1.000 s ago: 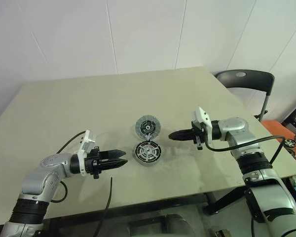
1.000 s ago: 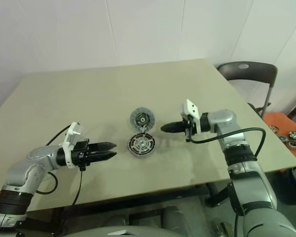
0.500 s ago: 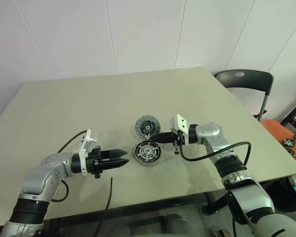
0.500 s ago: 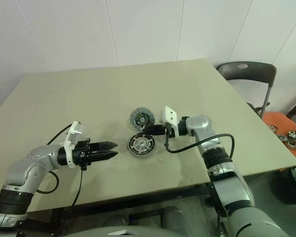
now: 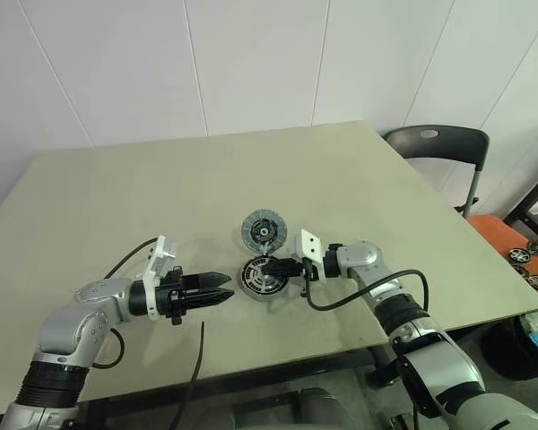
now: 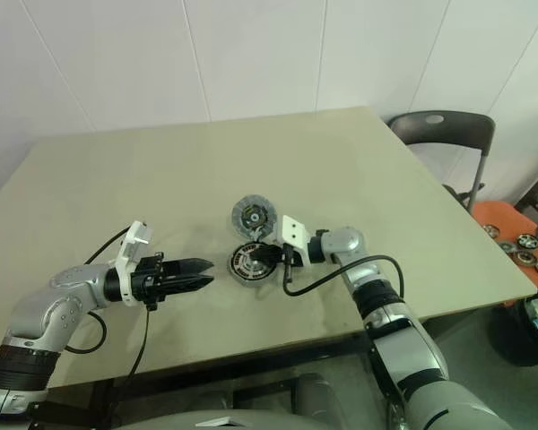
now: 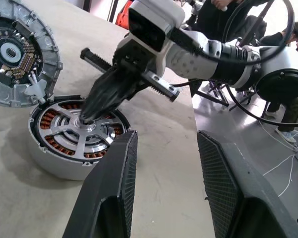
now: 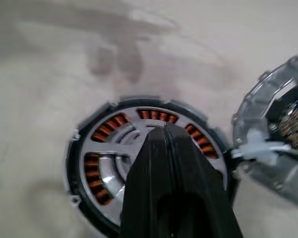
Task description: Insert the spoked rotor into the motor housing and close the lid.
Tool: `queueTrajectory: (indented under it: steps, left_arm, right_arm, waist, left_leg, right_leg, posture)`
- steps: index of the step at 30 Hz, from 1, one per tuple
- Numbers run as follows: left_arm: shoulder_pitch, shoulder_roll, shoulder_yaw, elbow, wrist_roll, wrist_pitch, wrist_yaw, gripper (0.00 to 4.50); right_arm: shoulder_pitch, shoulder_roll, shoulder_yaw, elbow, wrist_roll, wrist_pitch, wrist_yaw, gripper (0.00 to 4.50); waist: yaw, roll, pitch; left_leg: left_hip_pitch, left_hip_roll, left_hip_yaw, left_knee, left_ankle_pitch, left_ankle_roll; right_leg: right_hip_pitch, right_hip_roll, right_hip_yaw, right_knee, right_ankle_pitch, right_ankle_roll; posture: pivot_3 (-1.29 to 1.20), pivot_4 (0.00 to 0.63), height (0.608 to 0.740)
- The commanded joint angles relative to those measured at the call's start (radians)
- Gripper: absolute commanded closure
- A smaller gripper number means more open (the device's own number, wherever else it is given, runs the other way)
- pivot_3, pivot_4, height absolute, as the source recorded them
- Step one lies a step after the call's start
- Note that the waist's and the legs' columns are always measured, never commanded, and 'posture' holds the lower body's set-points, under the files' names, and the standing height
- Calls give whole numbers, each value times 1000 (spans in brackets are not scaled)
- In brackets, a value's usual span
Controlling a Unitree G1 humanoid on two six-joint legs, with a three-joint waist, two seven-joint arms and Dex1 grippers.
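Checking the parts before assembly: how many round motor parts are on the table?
3: the motor housing near the table's front edge, the spoked rotor seated inside it, and the lid lying just behind, touching the housing.

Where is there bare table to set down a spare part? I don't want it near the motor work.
The table is bare across its far half, behind the lid, and over toward the chair. Crowded: the middle front, where the shut right gripper presses on the spoked rotor in the motor housing, left gripper alongside.
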State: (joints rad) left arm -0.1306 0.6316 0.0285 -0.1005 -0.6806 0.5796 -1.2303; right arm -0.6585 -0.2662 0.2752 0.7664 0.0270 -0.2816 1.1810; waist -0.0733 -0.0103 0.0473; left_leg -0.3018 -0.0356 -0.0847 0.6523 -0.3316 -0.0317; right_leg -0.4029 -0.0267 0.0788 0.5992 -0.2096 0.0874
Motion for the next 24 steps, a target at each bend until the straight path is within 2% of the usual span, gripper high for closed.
queueTrajectory:
  steps: [1, 4, 9, 12, 18, 20, 24]
  left_arm:
    - [-7, 12, 30, -28, -9, -14, 3, 2438]
    - [2, 12, 33, -32, -10, -16, 5, 2438]
    - [6, 9, 36, -24, -7, -26, 7, 2438]
    - [4, 7, 35, -20, -7, -28, 8, 2438]
    - [-3, 7, 36, 7, -3, -43, 1, 2438]
    - [-4, 6, 37, 11, -3, -46, 1, 2438]
    - [-3, 7, 40, 17, -4, -49, -1, 2438]
  right_arm:
    - [-28, -16, 32, 121, -105, -51, -103, 4500]
    - [-34, -23, 27, 134, -92, -82, -68, 4500]
    - [-59, 27, -81, 44, 93, 53, 45, 4500]
    - [-68, 42, -114, -30, 165, 167, 91, 4500]
    - [-83, 56, -152, -197, 284, 418, 123, 4500]
    - [-77, 50, -135, -204, 264, 417, 124, 4500]
    - [-13, 13, -7, -130, 86, 217, 117, 4500]
  waist:
    - [1, -1, -1]
    - [3, -1, -1]
    - [1, -1, 0]
    - [2, 0, 0]
    - [5, 0, 0]
    - [6, 0, 0]
    - [5, -1, 0]
  left_leg:
    - [0, 0, 0, 1, 0, 0]
    - [7, 0, 0, 1, 0, 0]
    - [13, 0, 0, 0, 0, 0]
    - [11, 0, 0, -2, 0, 0]
    - [-3, 1, -3, -1, 0, 0]
    - [-4, 0, -3, -2, 0, 0]
    - [-4, 0, -2, -2, 0, 0]
  right_leg:
    - [1, 0, 0, 0, -2, -4]
    - [8, 1, -1, 0, -3, -2]
    - [12, 1, 1, -1, -4, 0]
    - [8, 0, 1, 0, -2, -3]
    - [-5, -1, -1, 2, 1, 0]
    - [-5, -1, -1, 1, 1, 0]
    - [-5, -1, -1, -1, 1, 0]
  posture:
    - [0, 0, 740]
    - [0, 0, 740]
    - [0, 0, 740]
    - [0, 0, 740]
    - [0, 0, 740]
    - [0, 0, 740]
    - [0, 0, 740]
